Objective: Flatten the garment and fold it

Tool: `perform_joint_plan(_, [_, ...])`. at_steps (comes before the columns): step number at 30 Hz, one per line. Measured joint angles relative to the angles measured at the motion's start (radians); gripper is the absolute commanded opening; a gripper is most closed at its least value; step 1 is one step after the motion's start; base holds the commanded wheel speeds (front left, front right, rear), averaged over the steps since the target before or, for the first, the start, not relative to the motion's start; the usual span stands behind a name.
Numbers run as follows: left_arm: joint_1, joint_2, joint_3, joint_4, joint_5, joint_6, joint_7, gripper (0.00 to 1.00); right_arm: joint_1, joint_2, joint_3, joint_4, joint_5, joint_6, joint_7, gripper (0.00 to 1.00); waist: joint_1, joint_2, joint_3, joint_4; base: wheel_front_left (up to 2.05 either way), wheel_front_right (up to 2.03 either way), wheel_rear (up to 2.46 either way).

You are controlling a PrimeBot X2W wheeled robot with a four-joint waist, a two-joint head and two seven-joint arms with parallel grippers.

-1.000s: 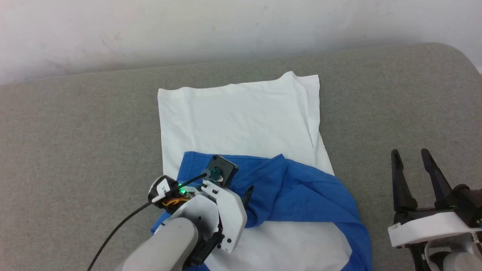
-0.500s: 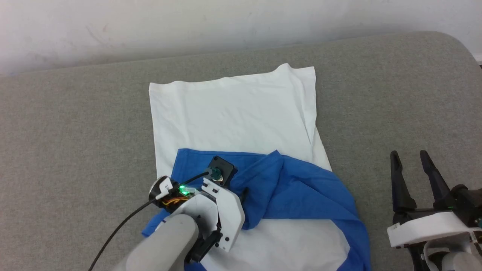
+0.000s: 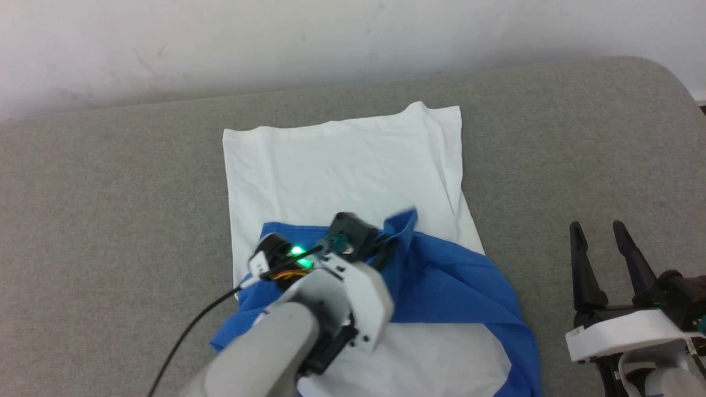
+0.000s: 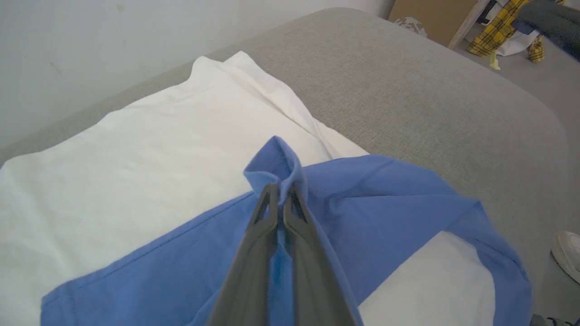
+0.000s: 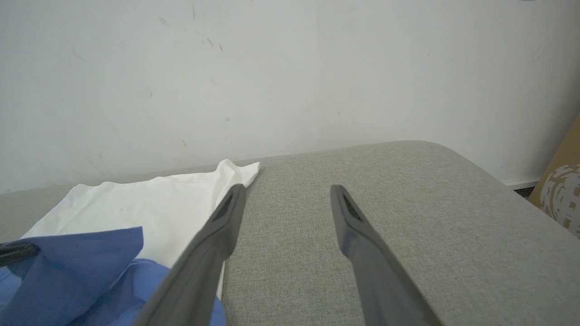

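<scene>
One grey fabric cushion (image 3: 110,193) bears the white, blue-sleeved soft shirt (image 3: 342,165), pinched at a blue fold by the left gripper (image 4: 280,190), with the right gripper (image 3: 597,226) spread wide beside it.

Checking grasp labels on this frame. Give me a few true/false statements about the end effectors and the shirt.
1. The left end effector is shut on a blue fold of the garment. True.
2. The right end effector grips the white hem. False: it is open, beside the garment, holding nothing.
3. The garment lies on a gray cushion. True.
4. The blue sleeve lies spread out to the side. False: it is bunched across the white body.
</scene>
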Motion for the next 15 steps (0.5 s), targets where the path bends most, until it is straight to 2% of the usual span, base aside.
perform_joint_plan(3, [-0.019, -0.05, -0.014, -0.027, 0.0, 0.001, -0.006, 0.0, 0.0, 0.0, -0.001, -0.002, 0.0, 0.0, 0.002, 1.0, 0.0, 0.0, -0.002, -0.01, 0.0, 0.0, 0.0])
perform_joint_plan(8, [-0.022, -0.128, -0.095, -0.013, 0.0, -0.011, 0.012, 0.0, 0.0, 0.0, -0.007, -0.004, 0.0, 0.0, 0.009, 1.0, 0.0, 0.0, 0.003, -0.031, 0.0, 0.0, 0.0])
perform_joint_plan(15, [-0.007, -0.155, -0.175, 0.143, 0.001, -0.032, 0.028, 0.0, -0.003, 0.0, -0.007, -0.003, 0.0, 0.0, 0.008, 1.0, 0.0001, 0.0, 0.022, -0.053, 0.0, 0.0, 0.0])
